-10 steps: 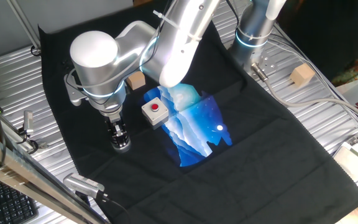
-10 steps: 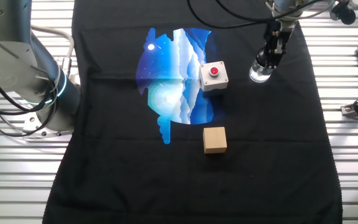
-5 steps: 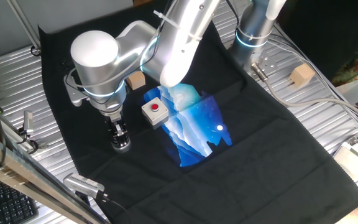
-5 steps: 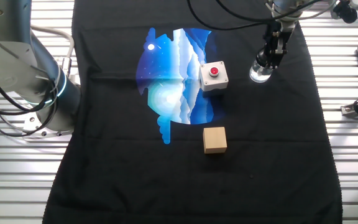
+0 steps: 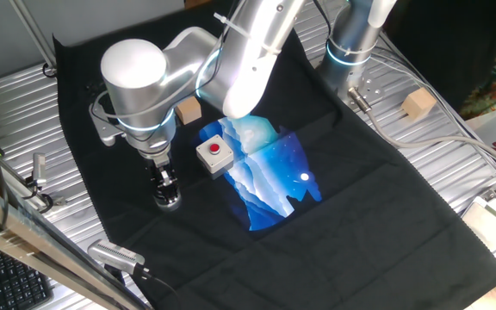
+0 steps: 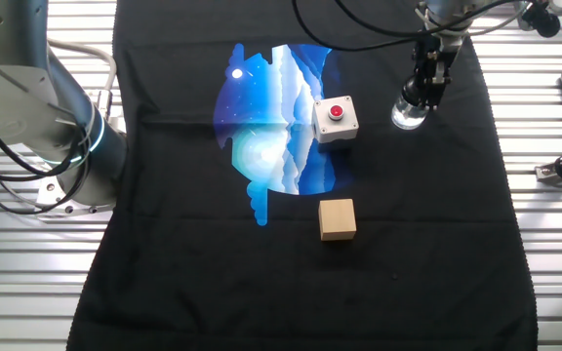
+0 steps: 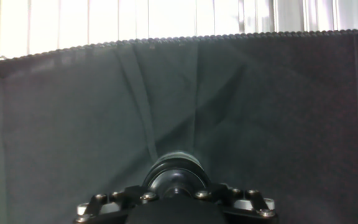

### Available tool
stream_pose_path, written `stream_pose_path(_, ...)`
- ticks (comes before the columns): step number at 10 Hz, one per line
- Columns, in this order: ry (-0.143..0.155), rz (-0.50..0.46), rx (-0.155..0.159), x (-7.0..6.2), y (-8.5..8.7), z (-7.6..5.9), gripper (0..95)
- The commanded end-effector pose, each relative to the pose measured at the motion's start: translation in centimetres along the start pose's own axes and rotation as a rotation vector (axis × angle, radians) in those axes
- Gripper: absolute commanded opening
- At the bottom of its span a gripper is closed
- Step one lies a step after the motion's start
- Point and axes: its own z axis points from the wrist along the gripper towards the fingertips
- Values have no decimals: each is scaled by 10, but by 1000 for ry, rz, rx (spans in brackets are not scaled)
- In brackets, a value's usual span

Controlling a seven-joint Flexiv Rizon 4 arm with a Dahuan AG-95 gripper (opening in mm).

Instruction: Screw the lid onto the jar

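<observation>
So in the hand view the closest thing is the gripper [image 7: 176, 190] itself, its screw-studded body filling the bottom edge; right under it sits the lid [image 7: 178, 167], a dark round cap seen from above, with the black cloth [image 7: 278, 112] stretching away behind it up to the ribbed metal table [image 7: 166, 18] at the top; the fingers are clamped down on that lid as far as I can make out, though the tips themselves are hidden by the hand.

From one fixed view the arm [image 5: 231, 60] bends down over the cloth's near-left part; the gripper [image 5: 165, 188] points straight down and the jar [image 5: 169, 201] stands upright on the cloth directly below it, clear and short, with the lid sitting on top of it between the fingers; just beyond, the white box with the red button [image 5: 214, 154] sits at the edge of the blue and white print [image 5: 274, 172]; a wooden cube [image 5: 189, 111] is behind that, partly hidden by the arm; another wooden cube [image 5: 418, 104] lies further back on the bare metal, off the cloth.

The other fixed view has the jar [image 6: 409, 116] near the cloth's far-right side, beside the button box [image 6: 335, 119], apart from it; the gripper [image 6: 423, 86] is on top of it; the cube [image 6: 338, 218] is nearer the camera here.
</observation>
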Motion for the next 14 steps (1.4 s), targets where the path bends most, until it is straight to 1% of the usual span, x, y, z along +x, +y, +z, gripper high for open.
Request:
stream_pose_path(1, 0, -7, -1, 0, 0, 0, 760)
stream_pose_path(3, -2, -59, -1, 0, 1, 0, 760)
stream_pose_path(4, -2, -113, -1, -1, 1, 0, 760)
stream_pose_path(5, -1, -135, -3, -1, 1, 0, 760)
stream_pose_path(6, 10, -274, -5, -1, 1, -1, 760)
stream_pose_path(7, 10, -340, -4, -1, 1, -1, 760)
stream_pose_path(8, 10, -405, -7, -1, 1, -1, 950)
stream_pose_path(9, 15, -508, -12, -1, 2, -1, 950)
stream_pose_path(10, 21, -570, -12, -1, 3, -1, 950)
stream_pose_path(11, 31, -648, -5, -1, 3, -2, 950)
stream_pose_path(13, 25, -781, 1, -1, 3, -1, 950)
stream_pose_path(14, 34, -872, 9, -1, 4, -1, 950)
